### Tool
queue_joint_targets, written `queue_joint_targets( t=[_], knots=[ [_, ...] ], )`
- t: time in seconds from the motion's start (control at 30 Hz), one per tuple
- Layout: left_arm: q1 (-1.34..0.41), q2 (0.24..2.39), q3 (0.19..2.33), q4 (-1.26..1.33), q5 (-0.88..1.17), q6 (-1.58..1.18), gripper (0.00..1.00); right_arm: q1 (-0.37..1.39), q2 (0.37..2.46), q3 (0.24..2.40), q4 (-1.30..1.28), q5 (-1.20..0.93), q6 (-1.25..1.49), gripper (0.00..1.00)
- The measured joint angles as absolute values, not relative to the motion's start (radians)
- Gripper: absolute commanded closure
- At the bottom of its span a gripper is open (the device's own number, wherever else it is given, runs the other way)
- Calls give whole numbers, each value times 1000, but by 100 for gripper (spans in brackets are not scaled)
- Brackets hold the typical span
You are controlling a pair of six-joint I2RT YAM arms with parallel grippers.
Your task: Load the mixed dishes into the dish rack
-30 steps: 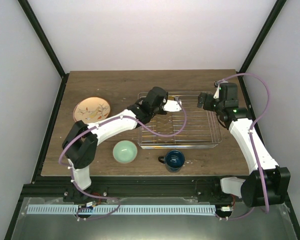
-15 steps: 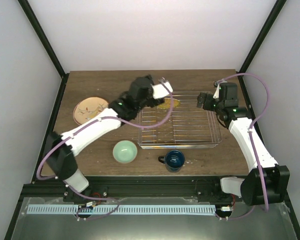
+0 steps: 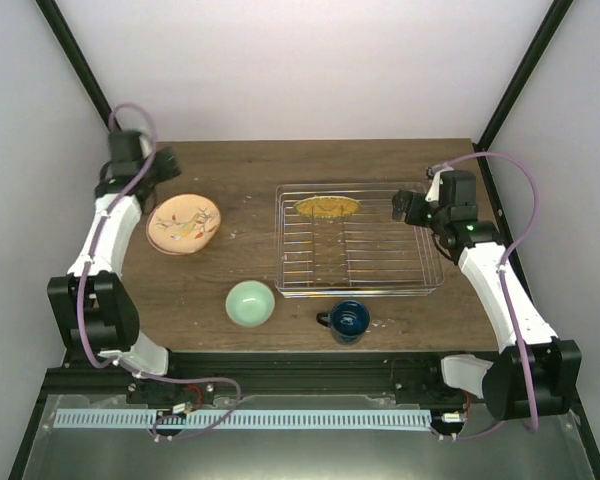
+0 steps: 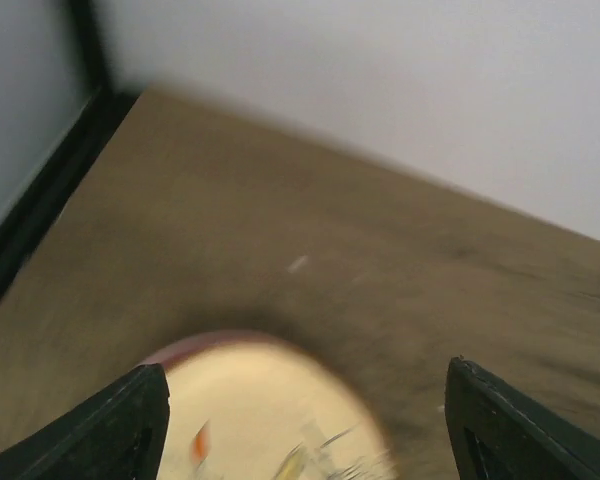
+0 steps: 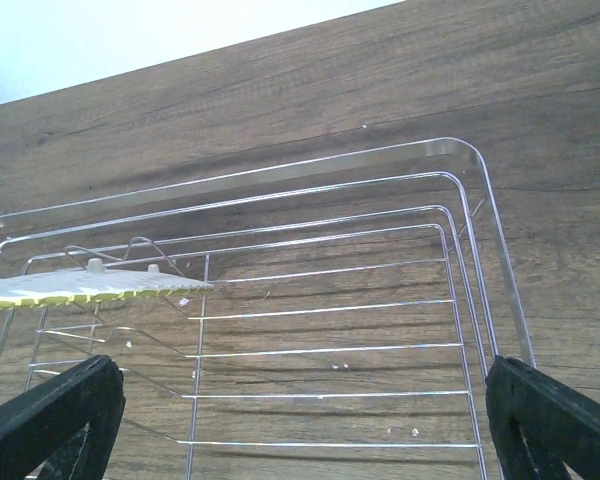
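One dish sits in the rack [image 3: 380, 255]: the lime-green plate [image 3: 327, 206]. It stands on edge among the tines along the rack's far side, toward its 11 o'clock corner. From the right wrist it shows only as a thin yellow-green edge at the left, propped between wires. The rack itself lies at 3 o'clock from the middle of the table [image 3: 240, 170], its long sides running left to right.

The other dishes rest on the bare wood. A cream plate with a floral pattern [image 3: 183, 223] lies flat at 9 o'clock, well apart from the rack. A pinkish rim shows around it, and I cannot tell whether that is a second plate underneath. A small mint-green bowl [image 3: 250, 303] stands upright at 7 o'clock. A dark blue mug [image 3: 348, 321] stands at 5 o'clock, just in front of the rack's near rail, with its handle pointing to 9 o'clock.

The left gripper [image 3: 163, 168] hangs at 10 o'clock near the table's far left corner, just beyond the cream plate. Its fingers are spread wide with nothing between them. Its wrist view is blurred, with the plate's far edge low in the picture.

The right gripper [image 3: 404, 205] hovers at 2 o'clock by the rack's far right corner, its fingers wide apart and empty.
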State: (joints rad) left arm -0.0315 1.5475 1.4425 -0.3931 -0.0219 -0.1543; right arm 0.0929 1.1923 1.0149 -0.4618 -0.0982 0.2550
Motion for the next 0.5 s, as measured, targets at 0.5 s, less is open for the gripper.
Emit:
queue_joint_targets(
  t=[0.5],
  knots=[
    [232,1489,1066,-373,128,-533,19,93,1203,1012,-468,-127,263,0]
  ],
)
